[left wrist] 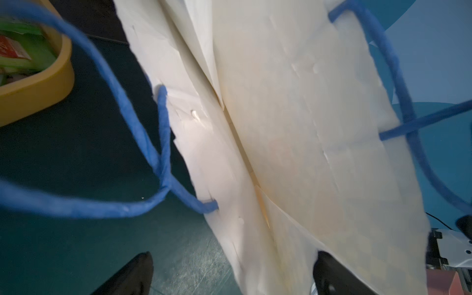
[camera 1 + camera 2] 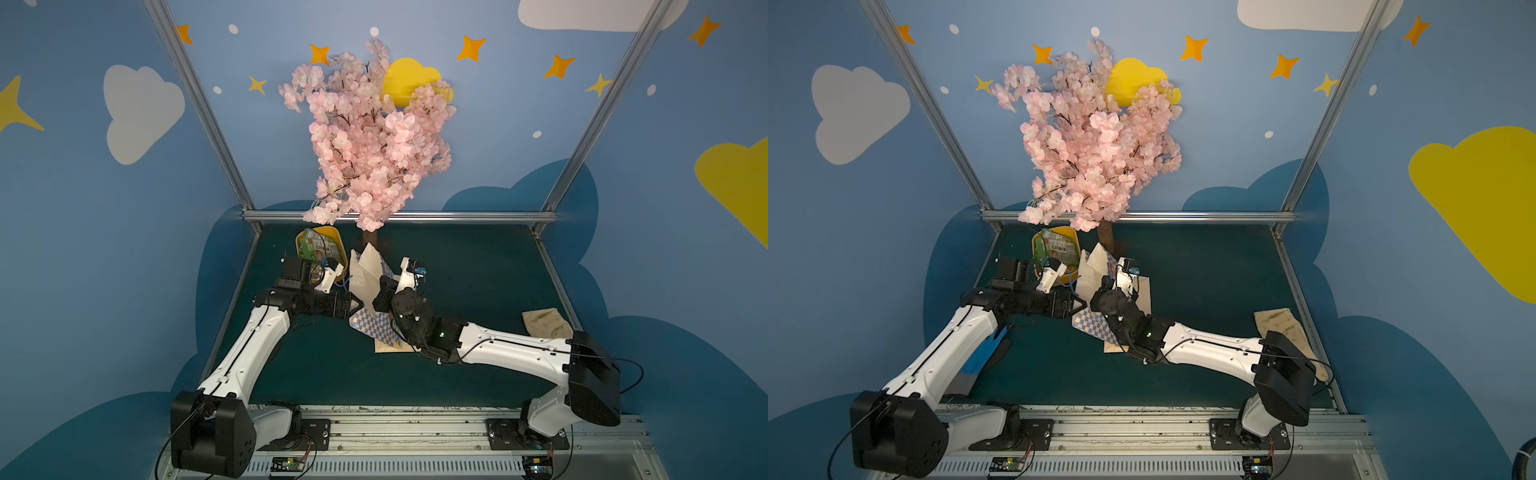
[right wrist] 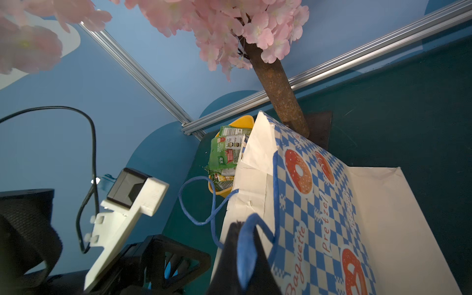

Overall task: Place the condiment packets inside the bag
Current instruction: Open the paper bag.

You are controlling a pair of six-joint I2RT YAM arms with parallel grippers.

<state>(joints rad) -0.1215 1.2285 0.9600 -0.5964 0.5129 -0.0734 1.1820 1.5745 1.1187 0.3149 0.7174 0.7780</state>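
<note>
Closest up, the right gripper [image 3: 241, 229] has its jaws pinched tight on one blue cord handle [image 3: 246, 255] of the bag [image 3: 319, 204], which sits tilted in the middle of the worktop [image 2: 457, 270] with its mouth end lifted toward the left arm [image 2: 249, 345]. Meanwhile the left gripper [image 1: 235, 270] hangs at that mouth, jaws spread wide with the cream paper edge between them, can't tell if they touch it. And the condiment packets [image 2: 314, 245] are heaped in the yellow tray [image 2: 330, 230] at the back, just beside the bag and under the pink blossom tree [image 2: 370, 137]. Some beige cloth [image 2: 546, 324] lies off by the right arm [image 2: 511, 349].
</note>
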